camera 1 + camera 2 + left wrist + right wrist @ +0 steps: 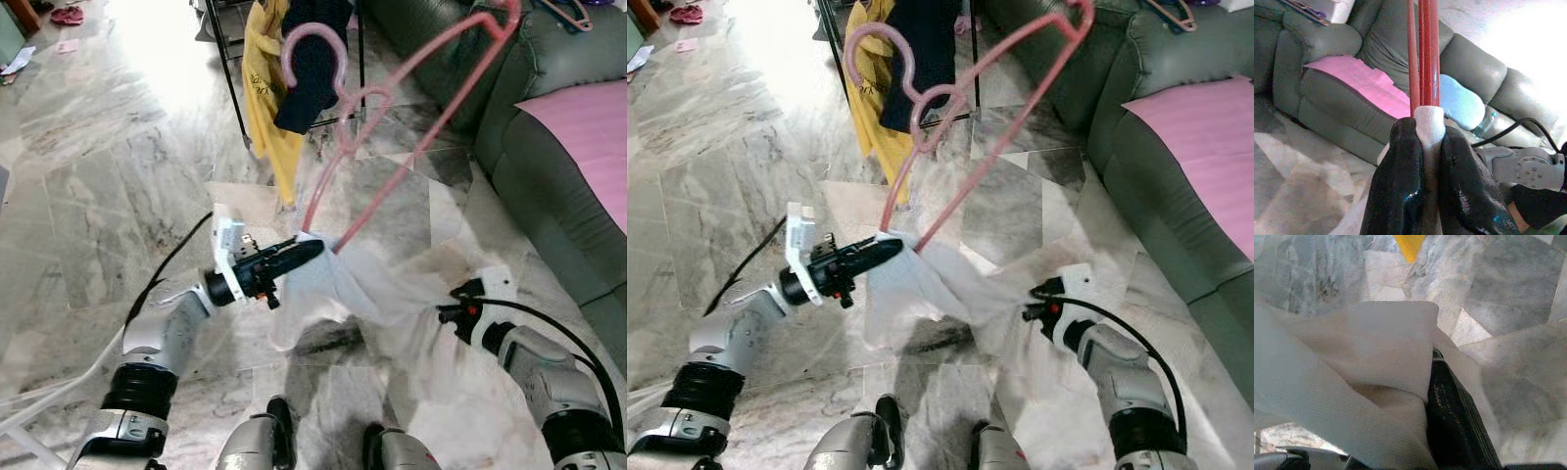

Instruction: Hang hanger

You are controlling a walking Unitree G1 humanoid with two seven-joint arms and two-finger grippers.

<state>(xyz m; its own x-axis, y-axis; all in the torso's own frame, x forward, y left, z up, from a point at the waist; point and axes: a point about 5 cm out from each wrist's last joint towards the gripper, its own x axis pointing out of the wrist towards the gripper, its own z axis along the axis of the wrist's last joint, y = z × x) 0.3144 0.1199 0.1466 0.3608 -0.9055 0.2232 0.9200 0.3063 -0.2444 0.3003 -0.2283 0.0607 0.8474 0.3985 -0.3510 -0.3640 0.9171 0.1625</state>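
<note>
The left gripper [299,251] has its two black fingers [1400,181] pressed together on a fold of the white garment [333,294], right where the pink hanger [392,127] goes into the cloth; the wrist view shows white fabric pinched between them and the hanger's red-pink wires rising straight out of the pinch. From there the hanger stands up and leans away toward the robot's right, its hook [312,54] curling over in front of the yellow cloth [265,98] and dark garment [313,59] that hang on the black rack [227,69].

From where I stand, the job now is to keep that pinch firm and raise the arm so the hook clears the rail, then turn the wrist until the hook's opening faces it. The hanger is well tilted, so I'd expect it to swing or slip if the lift is quick.

The right gripper [1038,305] sits lower, beside the trailing end of the garment. Its wrist view has cloth draped over one black finger, and I cannot tell whether the fingers are open or closed on it.

The rack's rail is cut off at the frame's top, so the landing spot can't be seen. One end of the hanger is buried in the cloth. The green sofa [549,176] with a pink cover [588,127] runs along the right.
</note>
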